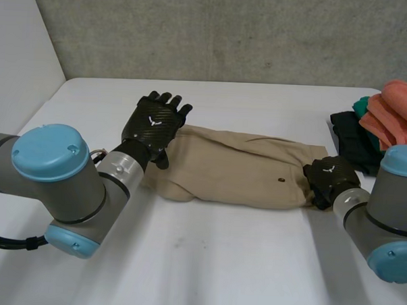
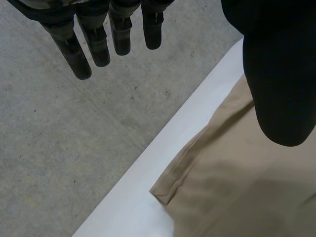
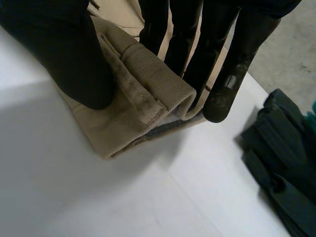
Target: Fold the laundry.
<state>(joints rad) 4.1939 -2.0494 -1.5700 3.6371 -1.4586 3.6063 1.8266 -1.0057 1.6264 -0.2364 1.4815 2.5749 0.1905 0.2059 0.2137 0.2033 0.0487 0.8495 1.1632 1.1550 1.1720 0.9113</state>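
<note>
Tan trousers [image 1: 237,164] lie folded lengthwise across the middle of the white table [image 1: 205,261]. My left hand [image 1: 154,123] hovers over their left end with straight, spread fingers [image 2: 98,44] and holds nothing. The cloth's corner [image 2: 237,177] lies below its thumb. My right hand [image 1: 331,177] is at the trousers' right end. There its thumb [image 3: 59,49] and fingers pinch a thick fold of the tan cloth [image 3: 143,98] and lift it slightly off the table.
A pile of clothes sits at the table's right edge: coral pieces [image 1: 401,110] on top, teal [image 1: 362,105] and dark green [image 1: 353,135] below, the dark green cloth [image 3: 281,168] close beside my right hand. The table's far edge [image 2: 163,148] runs just behind the trousers.
</note>
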